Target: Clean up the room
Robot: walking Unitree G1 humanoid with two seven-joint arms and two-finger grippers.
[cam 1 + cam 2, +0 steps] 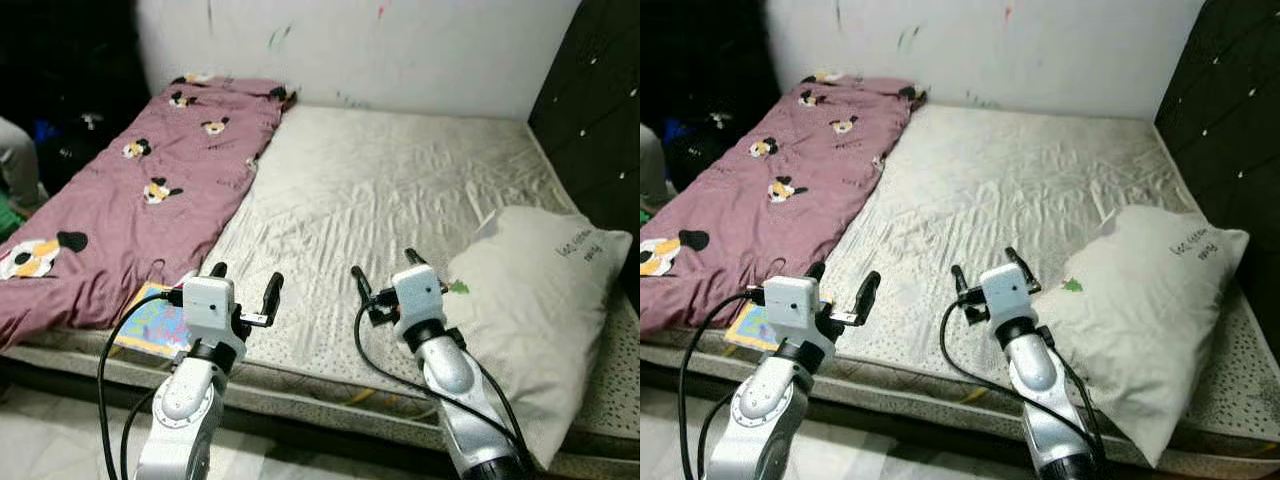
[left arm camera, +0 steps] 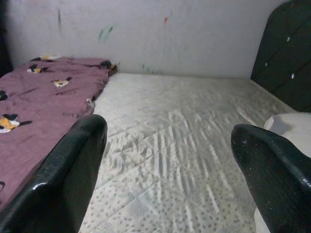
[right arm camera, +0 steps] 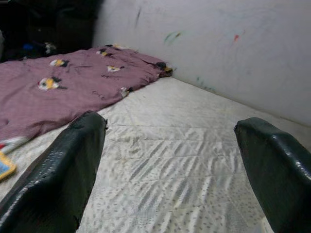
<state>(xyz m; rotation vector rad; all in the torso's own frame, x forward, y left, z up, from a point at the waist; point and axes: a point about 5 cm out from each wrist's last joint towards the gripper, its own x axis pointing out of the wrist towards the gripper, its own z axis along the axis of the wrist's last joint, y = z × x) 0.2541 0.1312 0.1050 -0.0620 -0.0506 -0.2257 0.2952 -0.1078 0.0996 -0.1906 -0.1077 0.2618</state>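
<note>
A bare mattress point(image 1: 400, 180) lies against a marked white wall point(image 1: 400, 50). A mauve blanket point(image 1: 150, 190) with cartoon prints runs lengthwise along the mattress's left edge, its long axis pointing from the front edge to the wall. A white pillow point(image 1: 540, 310) lies at the front right corner, tilted, its long axis roughly front to back. A colourful book point(image 1: 155, 322) peeks out at the front edge, just beside the blanket's near end. The left gripper point(image 1: 245, 287) and right gripper point(image 1: 385, 275) hover over the front edge, both with fingers spread apart, holding nothing. A dark headboard point(image 1: 600, 110) stands along the right edge.
</note>
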